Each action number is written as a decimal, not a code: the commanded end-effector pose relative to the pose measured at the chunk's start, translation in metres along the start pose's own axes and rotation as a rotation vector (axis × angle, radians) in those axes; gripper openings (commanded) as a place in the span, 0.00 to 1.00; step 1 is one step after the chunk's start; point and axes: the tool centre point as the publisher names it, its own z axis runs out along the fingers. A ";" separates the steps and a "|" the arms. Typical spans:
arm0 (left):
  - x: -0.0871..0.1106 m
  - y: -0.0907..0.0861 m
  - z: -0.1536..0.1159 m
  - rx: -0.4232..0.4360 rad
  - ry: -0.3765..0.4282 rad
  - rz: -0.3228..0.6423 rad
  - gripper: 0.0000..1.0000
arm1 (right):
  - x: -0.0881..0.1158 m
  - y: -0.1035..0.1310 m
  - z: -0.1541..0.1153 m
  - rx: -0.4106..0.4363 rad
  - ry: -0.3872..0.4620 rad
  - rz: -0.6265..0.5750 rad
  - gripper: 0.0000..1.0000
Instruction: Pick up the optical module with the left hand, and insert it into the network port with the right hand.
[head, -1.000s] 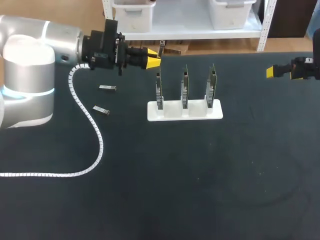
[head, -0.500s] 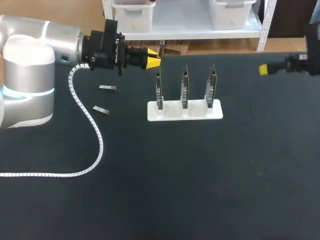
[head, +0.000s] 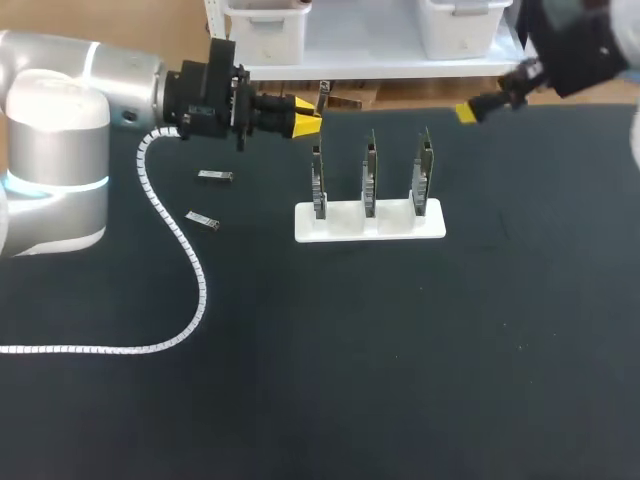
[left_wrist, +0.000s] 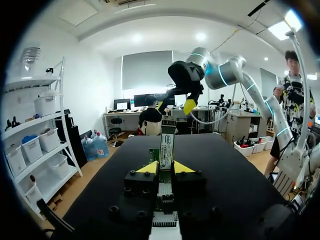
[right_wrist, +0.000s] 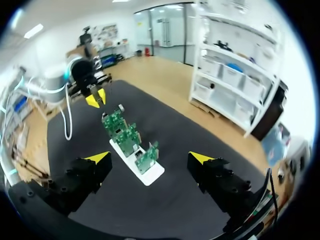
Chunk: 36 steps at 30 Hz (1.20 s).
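My left gripper (head: 305, 120) hangs over the back left of the table, shut on a slim silver optical module (head: 324, 97) that sticks out past its yellow tips. In the left wrist view the module (left_wrist: 166, 144) stands between the fingertips of that gripper (left_wrist: 166, 168). Three green circuit boards with network ports (head: 370, 175) stand upright in a white holder (head: 345, 225) just right of it. My right gripper (head: 468, 112) is raised above the back right of the table. In its own view the right gripper (right_wrist: 149, 158) is wide open and empty, looking down on the boards (right_wrist: 129, 137).
Two spare optical modules (head: 215, 176) (head: 203, 220) lie flat on the black table left of the holder. A white spiral cable (head: 190, 265) trails from my left arm across the left part of the table.
My right arm has swung from the right edge leftward and higher, toward the back of the table. The left arm and its module have not moved.
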 end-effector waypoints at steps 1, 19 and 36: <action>0.001 0.000 0.000 -0.002 0.000 0.001 0.00 | -0.023 -0.006 0.024 -0.322 0.096 -0.216 1.00; 0.001 0.000 0.000 -0.002 0.000 0.001 0.00 | -0.050 0.008 0.059 -0.423 0.096 -0.295 1.00; 0.001 0.000 0.000 -0.002 0.000 0.001 0.00 | -0.065 0.030 0.057 -0.413 0.104 -0.400 1.00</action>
